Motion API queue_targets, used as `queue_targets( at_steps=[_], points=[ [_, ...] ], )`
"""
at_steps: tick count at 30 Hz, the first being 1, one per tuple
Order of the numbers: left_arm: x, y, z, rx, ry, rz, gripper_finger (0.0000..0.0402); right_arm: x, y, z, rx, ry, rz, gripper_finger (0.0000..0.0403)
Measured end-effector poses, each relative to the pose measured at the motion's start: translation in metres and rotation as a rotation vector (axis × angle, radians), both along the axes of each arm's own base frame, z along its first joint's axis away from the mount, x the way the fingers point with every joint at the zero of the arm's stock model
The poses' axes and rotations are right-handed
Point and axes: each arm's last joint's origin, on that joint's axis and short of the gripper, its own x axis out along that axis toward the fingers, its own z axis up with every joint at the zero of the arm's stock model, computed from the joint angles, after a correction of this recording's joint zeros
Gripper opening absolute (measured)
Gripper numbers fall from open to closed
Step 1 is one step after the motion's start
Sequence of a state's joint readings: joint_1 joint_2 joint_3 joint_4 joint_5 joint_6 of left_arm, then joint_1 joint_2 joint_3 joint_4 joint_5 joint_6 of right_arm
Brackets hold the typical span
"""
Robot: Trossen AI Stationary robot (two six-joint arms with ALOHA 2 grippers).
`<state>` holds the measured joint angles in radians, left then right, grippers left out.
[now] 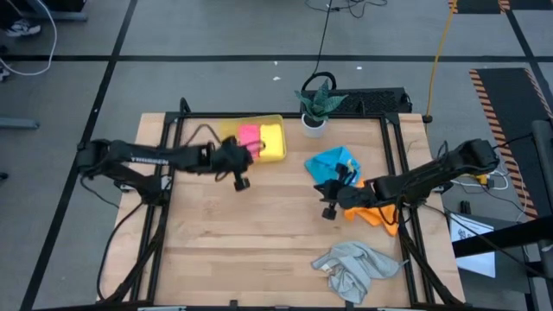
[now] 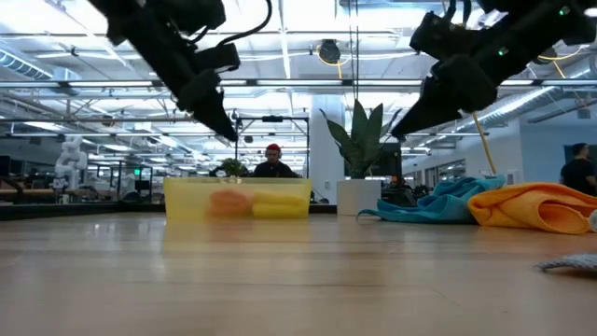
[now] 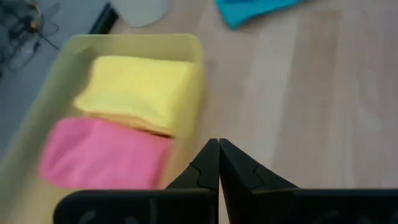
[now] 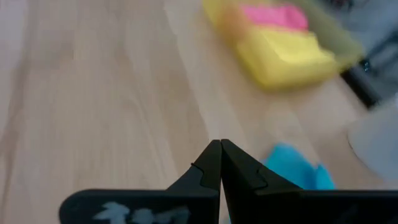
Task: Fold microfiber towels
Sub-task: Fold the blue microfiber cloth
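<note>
Wooden worktop (image 1: 259,233), going left to right: left claw (image 1: 243,182) is shut and empty, just beside the yellow tray (image 1: 278,121) holding the folded pink towel (image 1: 250,137) and yellow towel (image 1: 271,141); we risk clipping the tray wall. Right claw (image 1: 328,212) is shut and empty beside the crumpled blue towel (image 1: 333,162) and orange towel (image 1: 378,216); a blind pinch could drag both. Grey towel (image 1: 354,266) lies bunched near the front edge and could slide off.
</note>
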<state>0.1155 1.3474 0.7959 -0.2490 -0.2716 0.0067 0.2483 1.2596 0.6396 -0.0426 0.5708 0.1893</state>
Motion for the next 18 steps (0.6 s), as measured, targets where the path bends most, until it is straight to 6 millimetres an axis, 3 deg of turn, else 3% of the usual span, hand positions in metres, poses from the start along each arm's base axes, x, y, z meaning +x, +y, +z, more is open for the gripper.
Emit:
queue_targets(
  at_steps=[4, 8, 13, 18],
  points=[
    [-0.003, -0.029, -0.028, 0.071, -0.032, -0.059, 0.0004, 0.010, -0.012, 0.004, 0.075, 0.078, -0.073, 0.0015],
    [-0.013, -0.046, -0.044, 0.132, -0.043, 0.005, 0.0007, 0.019, -0.042, -0.009, 0.078, 0.176, -0.153, 0.0052],
    [-0.021, -0.048, -0.048, 0.238, -0.024, 0.120, 0.0020, 0.023, -0.086, -0.028, 0.090, 0.265, -0.252, 0.0109],
    [-0.017, -0.040, -0.044, 0.340, 0.001, 0.072, 0.0021, 0.028, -0.116, -0.046, 0.036, 0.330, -0.241, 0.0142]
  ],
)
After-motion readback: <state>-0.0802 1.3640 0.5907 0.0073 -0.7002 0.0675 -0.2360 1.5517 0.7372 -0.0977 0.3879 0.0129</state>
